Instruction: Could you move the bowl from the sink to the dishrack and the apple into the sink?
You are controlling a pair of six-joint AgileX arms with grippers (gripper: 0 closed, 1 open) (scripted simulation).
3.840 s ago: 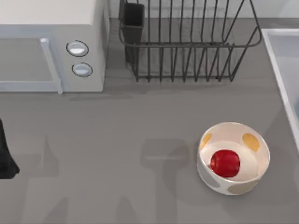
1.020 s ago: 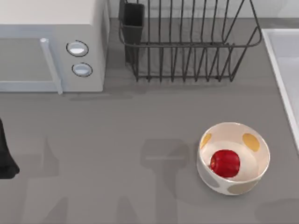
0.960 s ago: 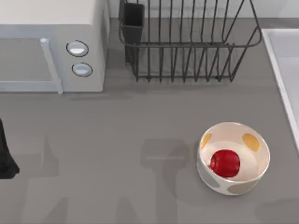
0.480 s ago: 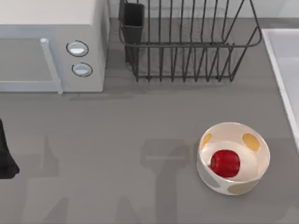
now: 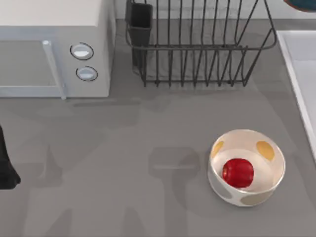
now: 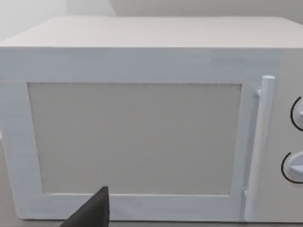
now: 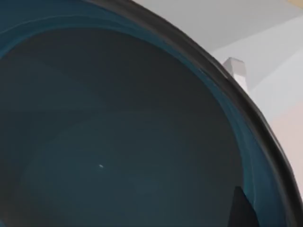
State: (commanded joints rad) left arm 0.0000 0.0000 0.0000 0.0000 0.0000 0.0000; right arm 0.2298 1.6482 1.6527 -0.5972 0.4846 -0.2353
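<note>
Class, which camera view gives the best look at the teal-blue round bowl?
The right wrist view: the teal-blue round bowl shows its dark inside and rim close up. The top view catches just a sliver of it at the upper right edge. The left wrist view faces the white microwave.

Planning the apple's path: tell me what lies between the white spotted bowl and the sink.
In the top view, bare grey table lies between the white spotted bowl and the sink.

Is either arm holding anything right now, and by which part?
Yes, the right gripper holds the teal bowl by its rim. The teal bowl sits close under the right wrist camera, showing the right arm carries it, and a finger tip shows at its rim. The left arm is parked, holding nothing visible.
</note>
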